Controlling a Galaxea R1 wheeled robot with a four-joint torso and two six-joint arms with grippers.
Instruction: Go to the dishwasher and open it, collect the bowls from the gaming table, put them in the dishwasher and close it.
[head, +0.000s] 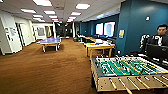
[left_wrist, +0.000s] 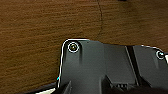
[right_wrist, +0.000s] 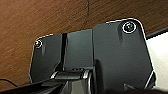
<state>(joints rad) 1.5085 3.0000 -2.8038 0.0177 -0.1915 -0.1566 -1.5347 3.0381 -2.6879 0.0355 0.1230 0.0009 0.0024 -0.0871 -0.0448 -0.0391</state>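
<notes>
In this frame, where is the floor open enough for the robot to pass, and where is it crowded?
Open: the wide brown carpet between the white wall on the left, the blue ping-pong table farther back and the foosball table at near right. Crowded: the right side, where the foosball table, a yellow-edged table and a seated person line the teal wall.

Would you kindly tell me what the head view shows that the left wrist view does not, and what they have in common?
Head view alone: a foosball table, a blue ping-pong table, a yellow-edged table, a person by the blue wall, and ceiling lights. Left wrist view alone: the robot's own dark plate close up and a thin dark line on the floor. Shared: the brown carpet.
</notes>
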